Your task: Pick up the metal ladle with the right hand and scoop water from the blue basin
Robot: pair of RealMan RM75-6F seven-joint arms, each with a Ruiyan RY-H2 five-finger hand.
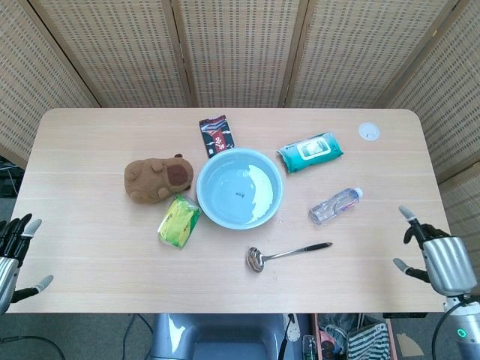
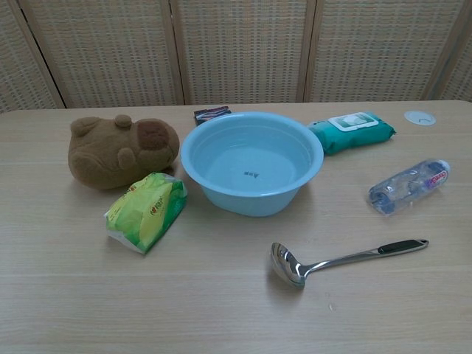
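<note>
Two hands frame the scene, both empty. The right hand (image 1: 439, 259) sits at the desk's near right corner with fingers spread, holding nothing; the left hand (image 1: 13, 251) hangs off the near left edge, likewise with fingers apart and empty. Neither appears in the chest view.

The metal ladle (image 1: 286, 255) lies flat on the desk (image 1: 90, 277), apart from and in front of the blue basin (image 1: 240, 187). Its bowl (image 2: 289, 264) points toward the robot's left and its dark-tipped handle (image 2: 402, 245) points toward the right hand. Water fills the lower part of the basin.

Step in hand, as judged: the reach, with no contact made. A sound approach brings the right hand in from the right, along the line of the handle, and closes on the dark grip end, not the thin polished shaft, which is likely to slip. Because the handle lies almost flat on the desk, the fingers probably need to press down and pinch from both sides.

Nearby hazards: a clear water bottle (image 1: 334, 205) lies just beyond the handle and could roll if brushed. A green snack packet (image 1: 178, 221), a plush toy (image 1: 157, 178) and a wet-wipes pack (image 1: 310, 151) ring the basin, so the later scoop is best entered from the near, open side.
</note>
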